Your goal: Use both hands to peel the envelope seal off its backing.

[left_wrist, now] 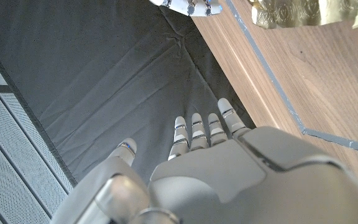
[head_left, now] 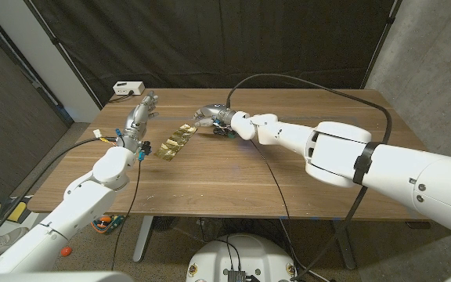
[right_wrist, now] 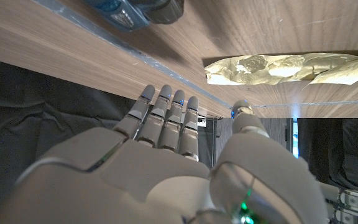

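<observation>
Gold and embossed, the seal strip (head_left: 175, 142) lies on the wooden table (head_left: 233, 184) between the two hands, touched by neither. The right hand (head_left: 212, 117) hovers just beside its far end, fingers partly bent and holding nothing, likely lining up to pin or pinch it, while the left hand (head_left: 140, 115) waits nearby, released and empty, ready to take the other end

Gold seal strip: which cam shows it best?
Head view: the whole gold seal strip lies on the table between the left hand and right hand. Right wrist view shows a closer stretch, cut off at the frame edge; left wrist view only a corner.
</observation>
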